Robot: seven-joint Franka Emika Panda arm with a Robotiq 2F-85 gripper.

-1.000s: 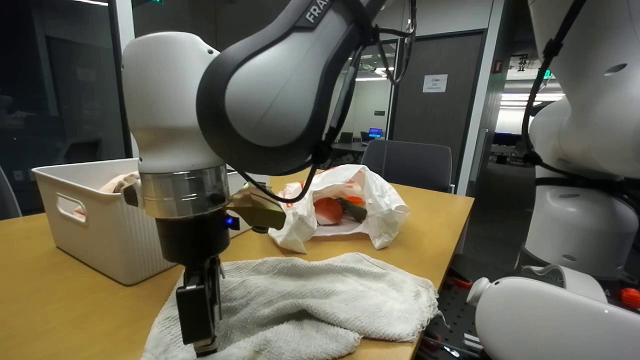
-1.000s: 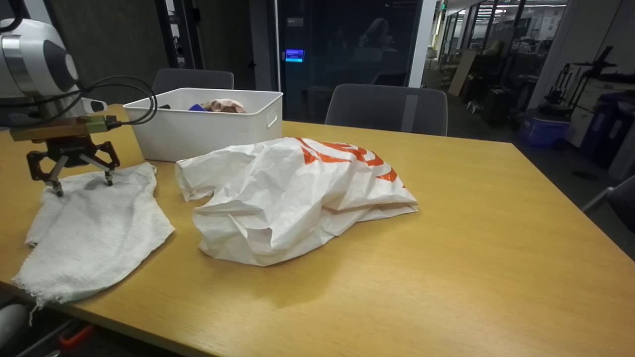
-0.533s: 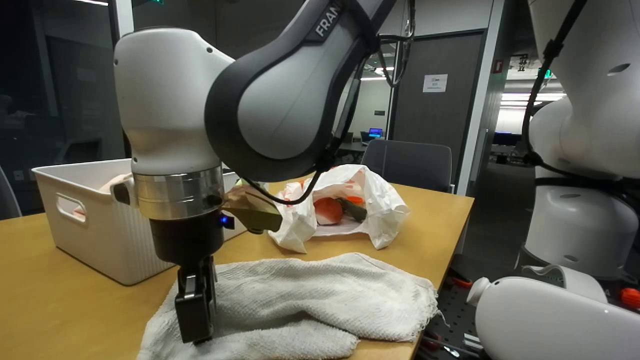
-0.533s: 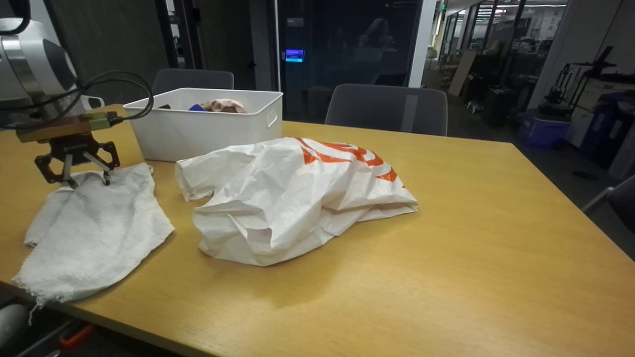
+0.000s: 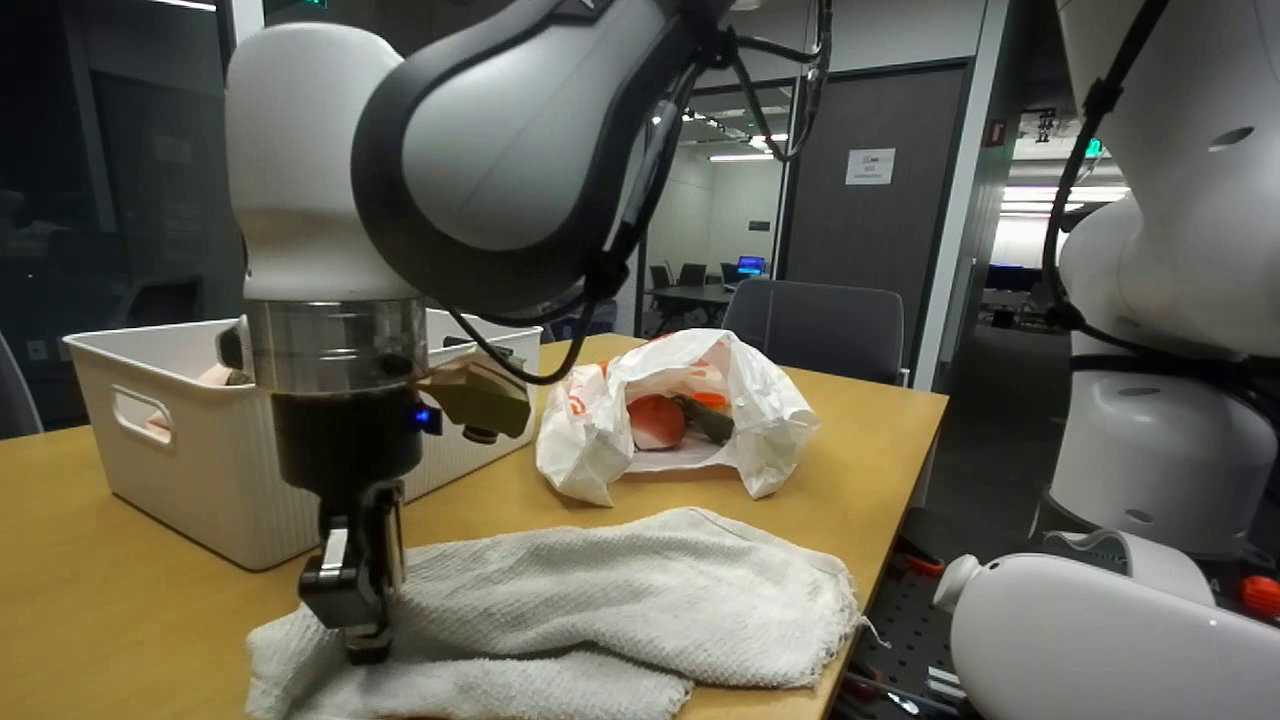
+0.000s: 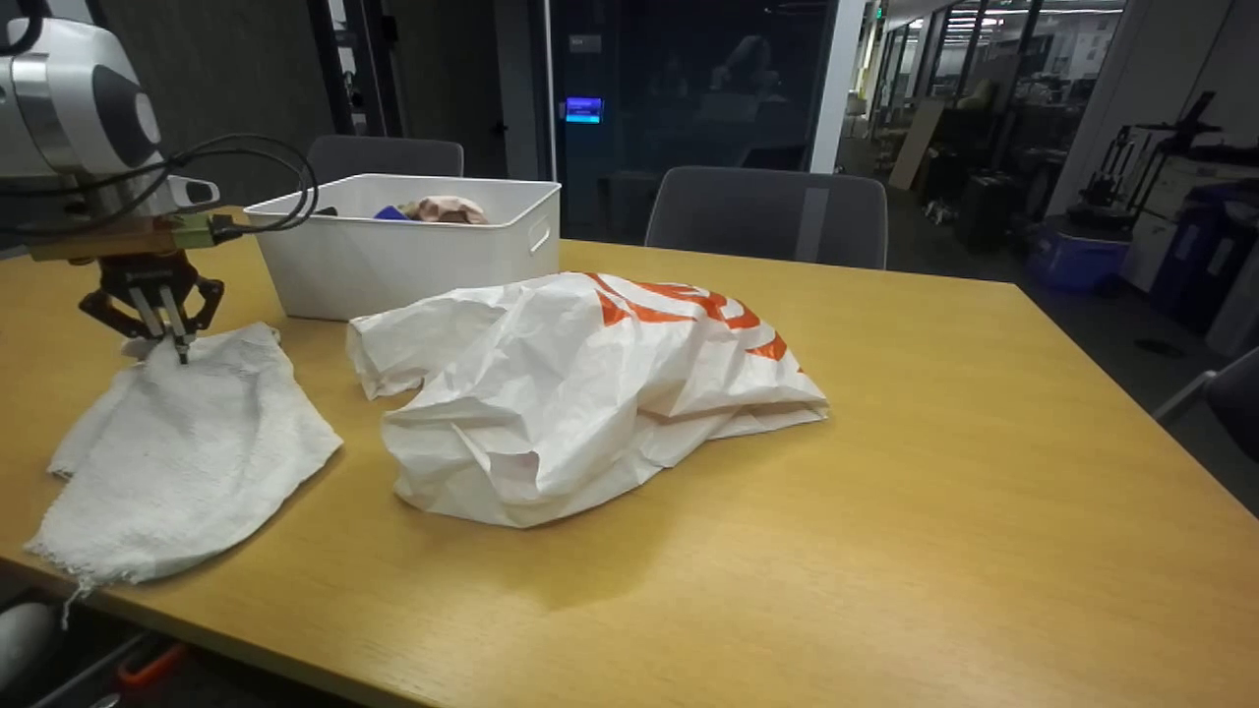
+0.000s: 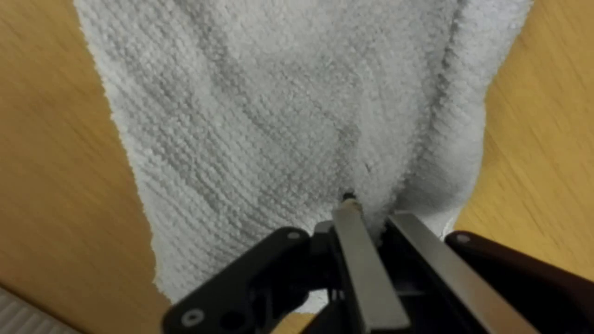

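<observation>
A white-grey terry towel (image 5: 620,600) lies crumpled on the wooden table, seen in both exterior views. My gripper (image 5: 368,650) points straight down at the end of the towel nearest the bin. In the wrist view, a fold of the towel (image 7: 260,120) rises between the two fingers of the gripper (image 7: 373,211), which are shut on it. The finger (image 7: 366,273) on the left shows its dark tip against the cloth; the tip on the right is hidden by the fold. The rest of the towel (image 6: 197,462) stays on the table, its frayed end at the table's edge.
Beside the gripper stands a white ribbed bin (image 5: 220,480) holding cloth-like things. A white plastic bag (image 6: 590,413) with orange print lies close to the towel. Its mouth shows a round orange-red object (image 5: 656,422) and a grey-green one (image 5: 705,418).
The fingers have come together from wide apart, gathering the cloth between them. The gripper has moved slightly sideways, and the towel has shifted a little, its frayed end pulled in from the table's edge.
</observation>
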